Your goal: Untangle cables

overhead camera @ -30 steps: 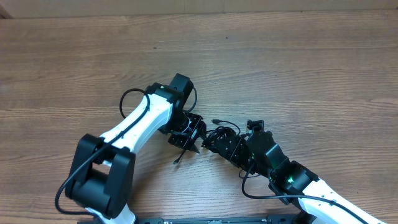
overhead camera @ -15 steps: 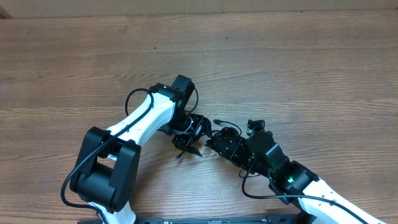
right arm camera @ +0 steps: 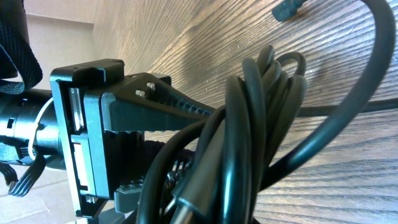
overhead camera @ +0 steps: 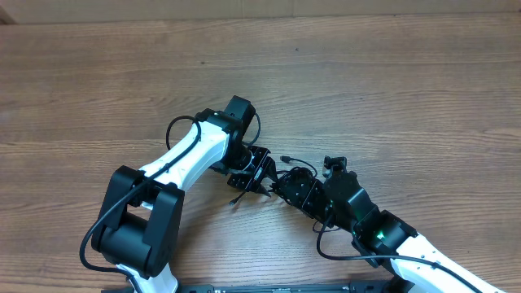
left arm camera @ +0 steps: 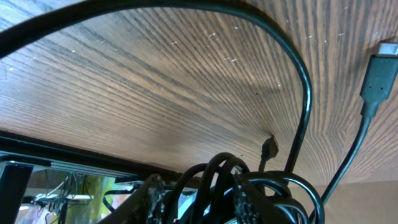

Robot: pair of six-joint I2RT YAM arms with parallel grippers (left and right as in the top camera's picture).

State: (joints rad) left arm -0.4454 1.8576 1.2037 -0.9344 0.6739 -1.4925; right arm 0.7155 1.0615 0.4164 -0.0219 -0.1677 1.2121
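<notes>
- The cables [overhead camera: 295, 174] are held bunched above the wooden table [overhead camera: 391, 81], one end inside the right gripper [overhead camera: 281, 189].
- The right gripper is clenching that bunch.
- The left gripper [overhead camera: 252, 177] is hovering just beside the right gripper, with cords looping between its jaws; whether they are gripping cannot be told.

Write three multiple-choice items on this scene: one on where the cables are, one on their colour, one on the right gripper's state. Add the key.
1. Where is the bundle of cables?
A. Between the two grippers.
B. Inside a box.
C. Hanging from a hook.

2. What colour are the cables?
A. White.
B. Black.
C. Red.

3. The right gripper is:
A. open and empty.
B. shut on the cables.
C. out of view.

Key:
1 A: the overhead view shows the bundle between the left gripper and the right one.
2 B: every cord in view is black.
3 B: the right wrist view shows the cords pinched at its fingers.
</notes>
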